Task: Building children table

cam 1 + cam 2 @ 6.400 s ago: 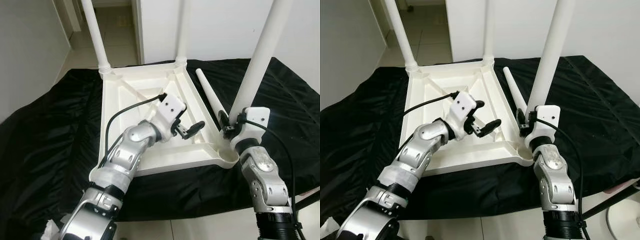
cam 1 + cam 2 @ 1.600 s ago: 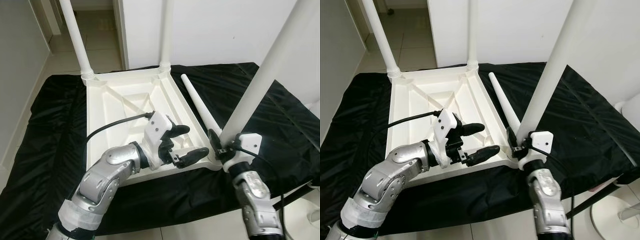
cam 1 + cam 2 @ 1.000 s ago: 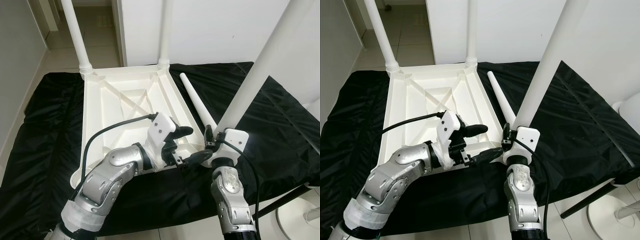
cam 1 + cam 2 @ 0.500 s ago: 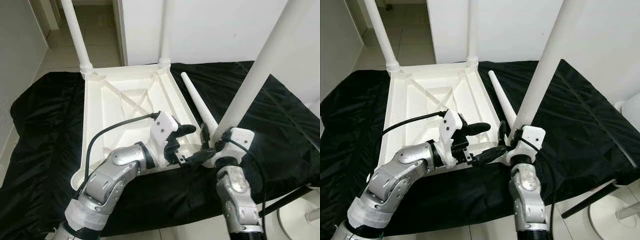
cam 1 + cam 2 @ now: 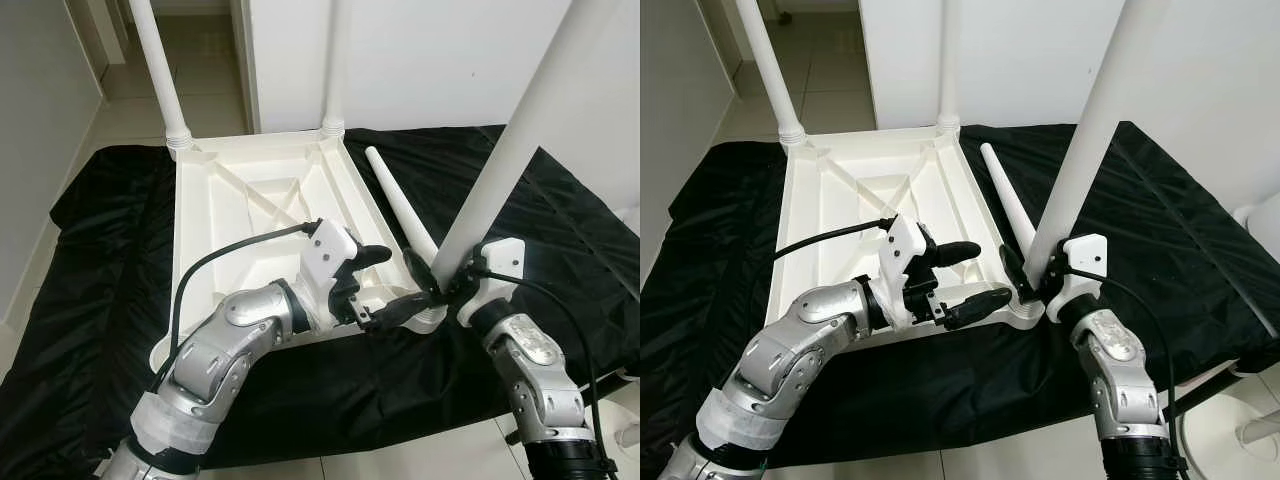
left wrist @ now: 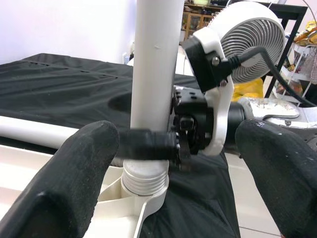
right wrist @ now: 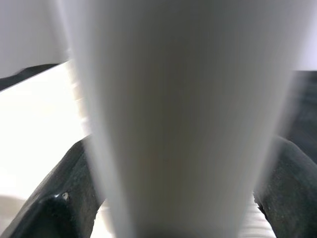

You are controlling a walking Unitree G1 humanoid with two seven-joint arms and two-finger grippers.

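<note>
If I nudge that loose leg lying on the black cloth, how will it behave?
The loose leg is round and tapered, so it would likely roll in a curve rather than straight. It looks like hollow plastic, probably light and stiff. The wrinkled cloth may slow it.

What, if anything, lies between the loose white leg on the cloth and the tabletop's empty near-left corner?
The left gripper and its arm reach across the upturned tabletop between the loose leg and that corner.
</note>
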